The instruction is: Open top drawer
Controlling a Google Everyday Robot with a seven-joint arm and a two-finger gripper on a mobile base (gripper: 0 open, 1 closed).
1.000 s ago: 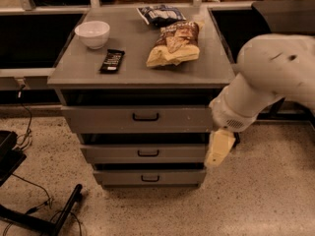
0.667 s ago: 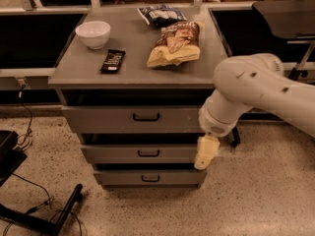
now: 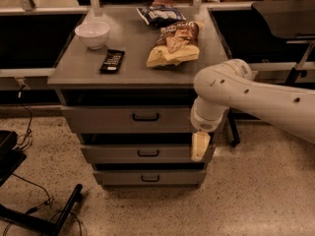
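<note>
Gripper [image 3: 200,148] moved left — nr top drawer [image 3: 106,119].

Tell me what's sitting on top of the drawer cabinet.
A white bowl, a black flat packet, a yellow-brown snack bag and a darker bag behind it. The arm covers the front right corner. The gripper hangs just below the top drawer, at its right end.

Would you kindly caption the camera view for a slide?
The gripper hangs at the right front edge of the cabinet, just below the top drawer, away from its handle.
</note>
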